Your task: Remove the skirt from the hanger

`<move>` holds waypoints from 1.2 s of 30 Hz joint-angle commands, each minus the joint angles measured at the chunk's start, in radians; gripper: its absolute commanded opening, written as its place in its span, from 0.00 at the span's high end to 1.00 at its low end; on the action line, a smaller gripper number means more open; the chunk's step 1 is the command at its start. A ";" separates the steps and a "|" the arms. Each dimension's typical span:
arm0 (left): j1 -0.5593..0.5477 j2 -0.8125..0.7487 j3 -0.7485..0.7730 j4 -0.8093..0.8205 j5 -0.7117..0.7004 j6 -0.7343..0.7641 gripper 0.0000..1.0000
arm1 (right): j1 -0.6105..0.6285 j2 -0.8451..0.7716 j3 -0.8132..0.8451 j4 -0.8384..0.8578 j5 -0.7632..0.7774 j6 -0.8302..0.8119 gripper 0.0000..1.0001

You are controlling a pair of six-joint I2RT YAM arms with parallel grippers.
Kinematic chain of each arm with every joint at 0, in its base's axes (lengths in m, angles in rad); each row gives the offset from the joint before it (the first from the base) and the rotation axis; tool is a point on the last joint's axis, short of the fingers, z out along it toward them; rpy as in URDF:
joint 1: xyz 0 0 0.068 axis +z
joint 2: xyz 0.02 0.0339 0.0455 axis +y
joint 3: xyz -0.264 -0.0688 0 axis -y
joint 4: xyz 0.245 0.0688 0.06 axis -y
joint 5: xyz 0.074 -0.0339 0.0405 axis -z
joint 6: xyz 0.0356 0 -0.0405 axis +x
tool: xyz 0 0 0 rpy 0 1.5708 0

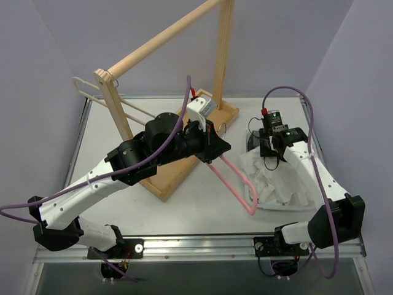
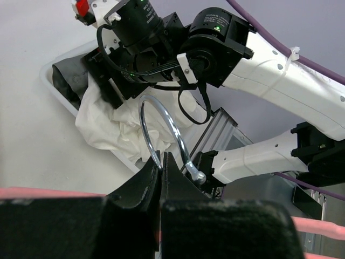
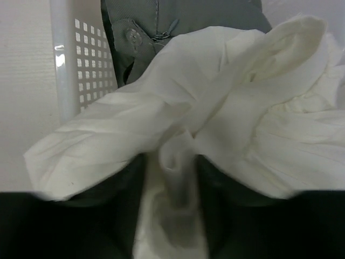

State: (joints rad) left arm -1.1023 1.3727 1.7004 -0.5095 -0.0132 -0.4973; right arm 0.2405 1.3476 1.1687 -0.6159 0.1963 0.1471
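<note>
1. Wooden rack (image 1: 115, 104), on the table (image 1: 196, 212): a cream hanger (image 1: 83, 89) hangs at its left end.
2. Left end effector (image 1: 216, 147), just right of the rack's base: fingers pressed together on the metal hook (image 2: 171, 127) of the pink hanger (image 1: 236, 184). The hanger is bare and slopes away from the rack, toward the near right.
3. Skirt (image 1: 276, 181): white, crumpled, off the hanger. It lies well right of the rack in a white perforated basket (image 3: 81, 59), over a dark grey garment (image 3: 161, 16). The pink hanger's lower end lies just beside its left edge.
4. Right end effector (image 1: 274, 150), right of the rack, directly over the skirt: fingers a little apart with a fold of skirt between them. They do not grip it.
</note>
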 commanded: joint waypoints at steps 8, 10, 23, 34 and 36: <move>0.007 -0.006 0.034 0.002 -0.060 0.048 0.98 | -0.007 -0.091 0.184 -0.100 0.084 0.086 0.00; 0.007 0.008 0.047 -0.024 -0.096 0.065 0.98 | -0.009 -0.131 0.239 -0.126 0.103 0.138 0.00; 0.013 0.129 0.166 -0.147 -0.255 0.206 0.98 | -0.007 -0.317 0.519 -0.163 -0.438 0.069 0.05; 0.044 0.196 0.268 -0.193 -0.306 0.226 0.98 | 0.008 -0.447 0.398 -0.143 -1.009 0.128 0.25; 0.048 0.207 0.286 -0.198 -0.306 0.227 0.98 | 0.020 -0.462 0.370 -0.156 -1.014 0.123 0.26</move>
State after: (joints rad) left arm -1.0618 1.5749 1.9198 -0.7151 -0.2966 -0.2893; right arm 0.2455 0.8894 1.5753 -0.7685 -0.6857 0.2604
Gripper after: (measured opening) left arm 0.051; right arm 0.747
